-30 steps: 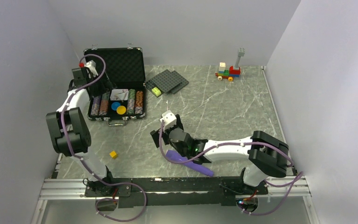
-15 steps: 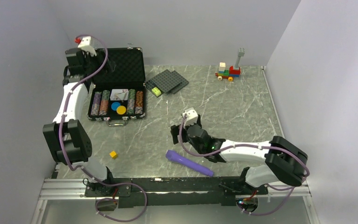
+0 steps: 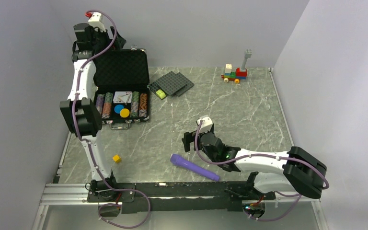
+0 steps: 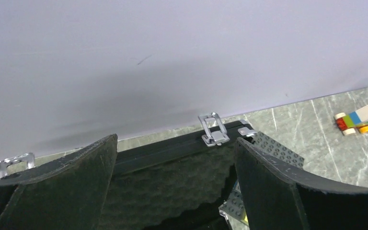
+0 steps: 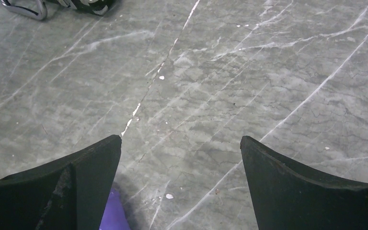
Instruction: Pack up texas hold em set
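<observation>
Black case is seen open at the desk's far left, chips seated inside, with the empty, wide-spread left tool poised over its lid edge, likely for swinging it shut; the right tool is held open, empty

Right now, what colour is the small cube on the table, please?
The cube is yellow, clearest in the top view.

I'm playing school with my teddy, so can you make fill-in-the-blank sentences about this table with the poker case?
The case is ___, not shut. The ___ cylinder lies on the table. In the case, a yellow disc sits beside a ___ one. The right fingers hold ___.
Missing: open, purple, blue, nothing.
</observation>
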Motion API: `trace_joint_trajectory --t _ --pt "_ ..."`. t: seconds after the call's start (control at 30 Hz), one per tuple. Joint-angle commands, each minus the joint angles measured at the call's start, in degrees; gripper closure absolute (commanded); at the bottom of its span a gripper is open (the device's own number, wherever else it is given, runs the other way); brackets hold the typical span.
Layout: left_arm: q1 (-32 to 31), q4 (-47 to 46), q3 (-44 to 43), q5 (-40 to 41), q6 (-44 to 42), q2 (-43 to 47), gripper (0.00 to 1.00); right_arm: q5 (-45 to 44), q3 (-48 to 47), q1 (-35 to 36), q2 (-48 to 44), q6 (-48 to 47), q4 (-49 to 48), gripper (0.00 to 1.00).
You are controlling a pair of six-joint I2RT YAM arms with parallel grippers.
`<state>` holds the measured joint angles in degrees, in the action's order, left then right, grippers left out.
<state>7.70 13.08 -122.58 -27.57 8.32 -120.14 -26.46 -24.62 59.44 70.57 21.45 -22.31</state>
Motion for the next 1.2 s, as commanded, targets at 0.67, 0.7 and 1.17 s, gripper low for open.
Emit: trace_joint_trajectory --t 0.67,0.7,1.17 --pt "-3.88 6.19 2.33 4.25 -5.47 -5.48 0.14 -3.57 3.22 0.03 -14.14 4.8 8.42 0.01" --pt "-3.91 6.89 2.88 4.35 -5.46 -5.12 0.14 -3.48 3.45 0.05 -14.48 4.94 8.34 0.02" --pt "-3.84 7.79 22.72 4.01 -2.7 4.58 0.17 -2.55 5.15 0.37 -16.57 7.41 7.74 0.02"
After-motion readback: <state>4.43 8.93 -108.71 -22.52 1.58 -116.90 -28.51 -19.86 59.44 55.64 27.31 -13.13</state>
